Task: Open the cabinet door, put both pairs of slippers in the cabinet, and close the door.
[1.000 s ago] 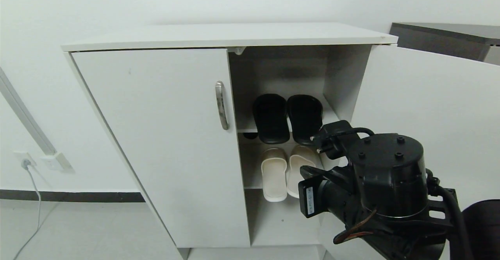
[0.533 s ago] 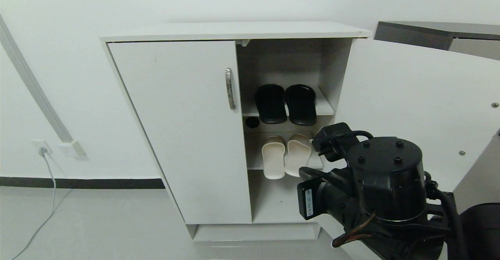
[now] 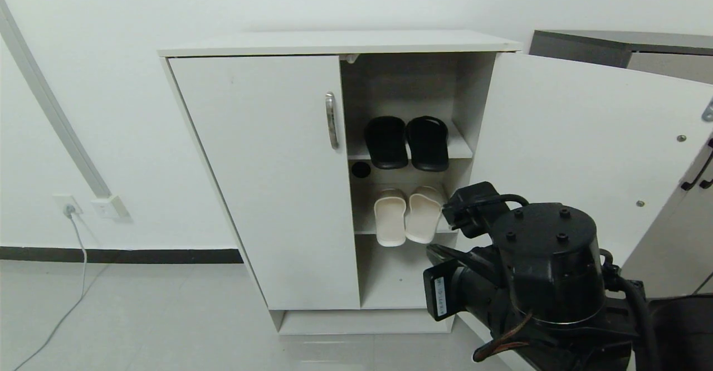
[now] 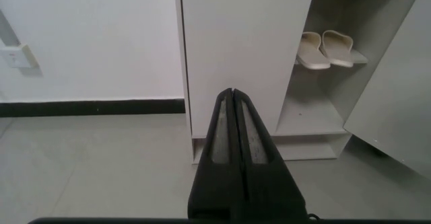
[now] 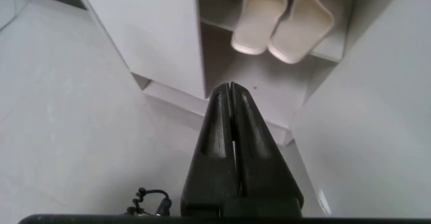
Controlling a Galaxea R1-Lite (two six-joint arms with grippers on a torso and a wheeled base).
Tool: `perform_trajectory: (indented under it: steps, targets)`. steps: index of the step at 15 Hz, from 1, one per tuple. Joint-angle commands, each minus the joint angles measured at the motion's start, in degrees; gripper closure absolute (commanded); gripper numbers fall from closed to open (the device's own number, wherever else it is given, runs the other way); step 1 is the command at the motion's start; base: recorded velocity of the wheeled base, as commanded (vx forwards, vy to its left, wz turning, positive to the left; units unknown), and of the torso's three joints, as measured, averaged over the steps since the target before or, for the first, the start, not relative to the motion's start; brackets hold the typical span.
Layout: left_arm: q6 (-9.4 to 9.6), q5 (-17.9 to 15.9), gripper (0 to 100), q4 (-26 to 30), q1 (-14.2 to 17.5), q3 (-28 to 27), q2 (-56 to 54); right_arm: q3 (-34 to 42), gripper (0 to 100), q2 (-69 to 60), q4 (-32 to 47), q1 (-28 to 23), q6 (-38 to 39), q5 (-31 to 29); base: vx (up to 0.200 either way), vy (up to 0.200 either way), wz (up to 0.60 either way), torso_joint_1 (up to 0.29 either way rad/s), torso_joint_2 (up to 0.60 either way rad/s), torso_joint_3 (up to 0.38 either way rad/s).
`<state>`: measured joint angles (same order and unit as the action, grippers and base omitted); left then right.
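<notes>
The right arm (image 3: 546,271) is bent low in front of the cabinet (image 3: 334,42), wrist turned downward, just beside the open right door (image 3: 579,148); the right pincer (image 5: 231,89) is pressed fully closed with nothing in it, aimed down at the cabinet's foot and bottom compartment. The white slippers (image 3: 390,220) lie side by side on the middle shelf, ahead of that pincer and higher, apart from it; the black slippers (image 3: 428,143) sit one shelf above them, farther off, toes inward. The left pincer (image 4: 232,95) is likewise closed flat and empty, held out level and slightly down over the floor (image 4: 101,163), pointing at the lower part of the closed left door (image 3: 267,181), well apart from it; the white pair lies beyond it, to its right and higher. The handle (image 3: 331,120) on the left door stands upright at the door's inner edge, well above both pincers.
</notes>
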<state>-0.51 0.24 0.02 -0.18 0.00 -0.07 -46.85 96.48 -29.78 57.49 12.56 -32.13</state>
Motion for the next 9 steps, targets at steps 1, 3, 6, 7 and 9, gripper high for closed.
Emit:
perform_trajectory:
  steps: [1, 3, 6, 7, 9]
  targets:
    - [-0.02, 0.02, 100, -0.02, 0.01, 0.0, 0.07, 0.18, 100, 0.47, -0.01, -0.01, 0.01, -0.03, 0.0, 0.0, 0.0, 0.0, 0.0, 0.0]
    - [-0.02, 0.02, 100, -0.02, 0.01, 0.0, 0.07, 0.35, 100, 0.55, -0.54, -0.1, 0.01, -0.03, 0.0, 0.0, 0.0, 0.0, 0.0, 0.0]
    - [-0.02, 0.02, 100, -0.02, 0.01, 0.0, 0.07, 0.79, 100, 0.55, -1.24, -0.1, -0.43, -0.03, 0.0, 0.0, 0.0, 0.0, 0.0, 0.0]
    - [-0.02, 0.02, 100, -0.02, 0.01, 0.0, 0.07, 0.88, 100, 0.55, -1.24, -0.1, -0.43, -0.03, 0.0, 0.0, 0.0, 0.0, 0.0, 0.0]
    - [-0.02, 0.02, 100, -0.02, 0.01, 0.0, 0.07, 0.97, 100, 0.64, -1.24, -0.1, -0.78, -0.03, 0.0, 0.0, 0.0, 0.0, 0.0, 0.0]
